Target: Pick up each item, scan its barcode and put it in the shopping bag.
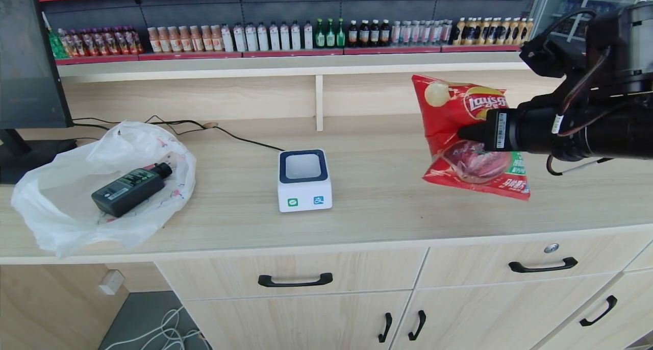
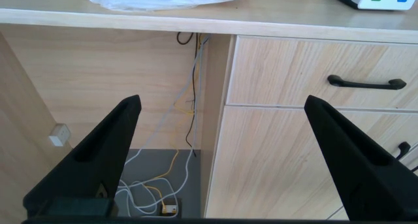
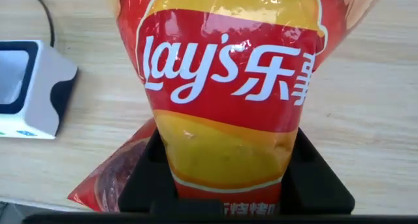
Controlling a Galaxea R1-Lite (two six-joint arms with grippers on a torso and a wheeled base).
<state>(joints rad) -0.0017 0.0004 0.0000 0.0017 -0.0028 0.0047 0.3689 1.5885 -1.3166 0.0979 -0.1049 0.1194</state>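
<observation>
The right gripper (image 1: 467, 133) is clamped around a red chip bag (image 1: 454, 110), holding it above the right end of the surface (image 1: 387, 207). The scanner (image 1: 304, 179) sits mid-surface, and the shopping bag (image 1: 61, 197) at the left end holds a dark bottle (image 1: 131, 188). The left gripper (image 2: 222, 119) hangs wide open and empty below the front edge.

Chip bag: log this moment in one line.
right gripper: shut on chip bag, over counter | scanner: left of chip bag | shopping bag: holds dark bottle | left gripper: open, below counter
</observation>
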